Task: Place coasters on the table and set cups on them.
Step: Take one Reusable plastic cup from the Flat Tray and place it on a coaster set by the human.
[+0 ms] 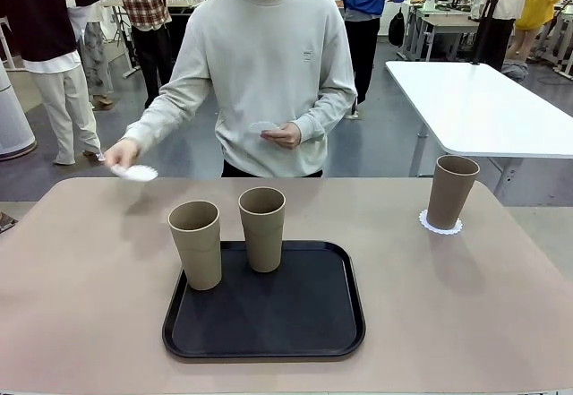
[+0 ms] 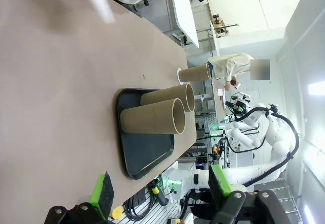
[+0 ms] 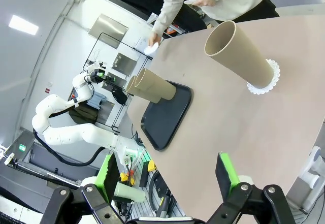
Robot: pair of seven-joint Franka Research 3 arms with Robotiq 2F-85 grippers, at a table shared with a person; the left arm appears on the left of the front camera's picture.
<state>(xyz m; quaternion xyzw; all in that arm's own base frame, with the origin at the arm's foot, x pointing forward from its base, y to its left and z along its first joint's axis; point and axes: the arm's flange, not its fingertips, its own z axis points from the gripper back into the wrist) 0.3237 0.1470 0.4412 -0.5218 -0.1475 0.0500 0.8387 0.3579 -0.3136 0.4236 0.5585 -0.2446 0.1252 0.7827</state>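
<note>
A beige table is shared by a robot and a person in a pale grey sweatshirt standing at its far edge. The left gripper, seen from its own wrist camera, has its green-padded fingers spread wide apart with nothing between them. At the far left edge of the table, the person's outstretched hand holds a white lacy coaster low over the surface. A black tray sits at the middle of the near edge. One tall tan cup stands upright at the tray's far left corner, and a second cup stands just beside it along the far rim. Behind them, the person's other hand holds a second coaster against the chest. A small mark on the sweatshirt is too small to read. Near the far right corner of the table, a third cup stands upright on a third coaster, whose scalloped edge shows around its base. The right gripper, seen from its own wrist camera, has its fingers wide apart and holds nothing.
</note>
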